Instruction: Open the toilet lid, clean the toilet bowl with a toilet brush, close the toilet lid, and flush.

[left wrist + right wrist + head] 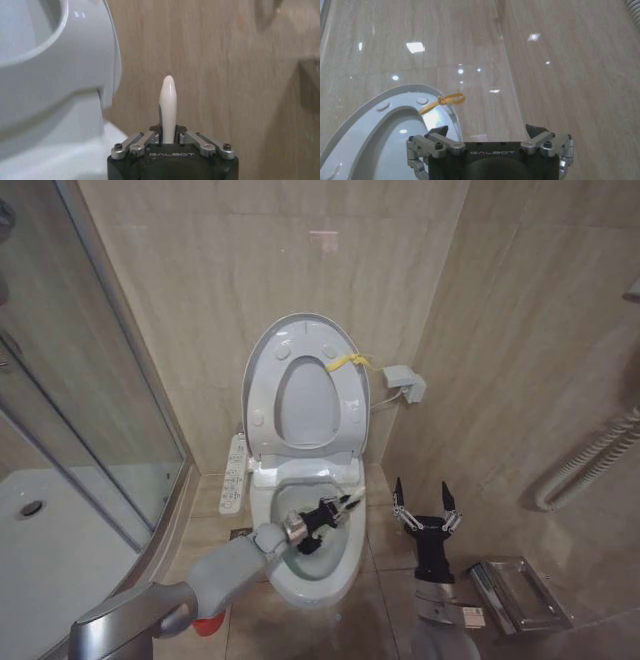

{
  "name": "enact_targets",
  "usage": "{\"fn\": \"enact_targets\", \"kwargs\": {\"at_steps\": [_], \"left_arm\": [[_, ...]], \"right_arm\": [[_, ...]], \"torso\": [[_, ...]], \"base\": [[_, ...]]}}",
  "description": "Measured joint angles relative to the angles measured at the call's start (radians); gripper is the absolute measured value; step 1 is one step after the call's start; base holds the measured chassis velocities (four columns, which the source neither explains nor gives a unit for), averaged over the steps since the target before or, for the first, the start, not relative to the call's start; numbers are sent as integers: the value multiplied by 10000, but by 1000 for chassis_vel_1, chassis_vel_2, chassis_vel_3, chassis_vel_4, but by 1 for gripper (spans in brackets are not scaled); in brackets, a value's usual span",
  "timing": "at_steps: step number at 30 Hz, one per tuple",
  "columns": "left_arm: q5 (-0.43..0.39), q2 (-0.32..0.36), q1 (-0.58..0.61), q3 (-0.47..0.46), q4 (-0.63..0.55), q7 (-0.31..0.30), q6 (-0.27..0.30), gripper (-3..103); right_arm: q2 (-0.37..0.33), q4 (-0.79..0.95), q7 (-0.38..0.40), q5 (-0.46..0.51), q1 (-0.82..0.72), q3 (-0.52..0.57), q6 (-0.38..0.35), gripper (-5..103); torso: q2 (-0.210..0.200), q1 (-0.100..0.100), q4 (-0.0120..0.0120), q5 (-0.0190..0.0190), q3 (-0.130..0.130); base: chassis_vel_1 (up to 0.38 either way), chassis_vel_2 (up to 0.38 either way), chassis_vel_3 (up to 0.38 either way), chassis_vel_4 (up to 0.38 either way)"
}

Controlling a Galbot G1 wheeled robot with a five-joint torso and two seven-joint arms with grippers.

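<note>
Two grippers show: the left gripper (pixel 322 518) clamps the toilet brush (pixel 168 108) handle over the toilet bowl (pixel 345 565); the right gripper (pixel 424 510) hangs spread to its right; the toilet lid (pixel 262 375) stands raised; scrub best with bristles low, clear of the rim.

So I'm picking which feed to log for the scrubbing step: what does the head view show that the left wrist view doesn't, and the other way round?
Head view alone: the raised white glossy oval toilet lid's yellow strap, the open right pincer beside the bowl, the glass shower door.

Left wrist view alone: the brush handle's rounded tip close up.

Shared: the left pincer shut on the slim white toilet brush, the white ceramic toilet bowl, and the beige tiles.
</note>
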Motion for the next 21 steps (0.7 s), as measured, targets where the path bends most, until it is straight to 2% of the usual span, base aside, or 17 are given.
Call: {"fn": "enact_targets", "kwargs": {"at_steps": [1, 3, 5, 6, 7, 10, 11, 12, 13, 15, 17, 19, 21], "left_arm": [[-60, 12, -16, -18, -191, -16, 32, 18], [10, 60, -131, 33, -464, 22, 34, 18], [202, 89, -113, 65, -61, 69, -32, 18], [277, 95, -61, 52, 201, 71, -54, 18], [283, 78, -12, -33, 184, 57, -56, 18], [154, -24, 20, -264, -294, -20, 1, 18], [104, -59, 18, -304, -491, -51, 31, 18], [90, -106, -26, -325, -747, -88, 60, 18], [90, -106, -26, -325, -747, -88, 60, 18], [606, -45, -36, -315, -232, -93, 55, 18], [1286, 103, 112, -324, 770, -117, -12, 18], [1330, 124, 155, -373, 830, -128, -9, 18], [964, 97, 177, -386, 230, -185, 86, 18]], "right_arm": [[-2, -24, -2, -2, 5, 5, 1, 100], [17, -94, -1, -32, 35, 11, 9, 100], [27, -97, -2, -43, 29, -5, 13, 100], [25, -97, -3, -49, 17, -20, 14, 100], [19, -93, -8, -54, 10, -28, 14, 100], [4, -79, -12, -57, 7, -2, 17, 100], [4, -80, -13, -58, 7, 12, 17, 100], [17, -86, -13, -61, 11, 28, 18, 100], [17, -86, -13, -61, 11, 28, 18, 100], [50, -88, -12, -93, -14, 10, 35, 100], [57, -64, -15, -138, -102, -39, 68, 100], [55, -58, -29, -152, -115, -56, 82, 100], [51, -81, -33, -171, -115, -47, 99, 100]], "torso": [[0, 1, -2, -3, 0], [3, -1, -26, -6, -4], [2, -1, -22, -4, -2], [0, 1, -11, -2, 2], [0, 1, -3, -1, 2], [0, 0, -2, -3, 0], [1, 0, -9, -3, 0], [2, -1, -27, -12, -3], [2, -1, -27, -12, -3], [3, -2, -30, -5, -3], [2, 0, -2, -3, 0], [2, -1, -5, -4, -2], [1, 0, 2, -1, 0]], "base": [[0, 0, 0, 0], [0, 0, 0, 0], [0, 0, 0, 0], [0, 0, 0, 0], [0, 0, 0, 0], [0, 0, 0, 0], [0, 0, 0, 0], [0, 0, 0, 0], [0, 0, 0, 0], [-14, -26, -19, -11], [0, 0, 0, 0], [0, 0, 0, 0], [0, 0, 0, 0]]}}
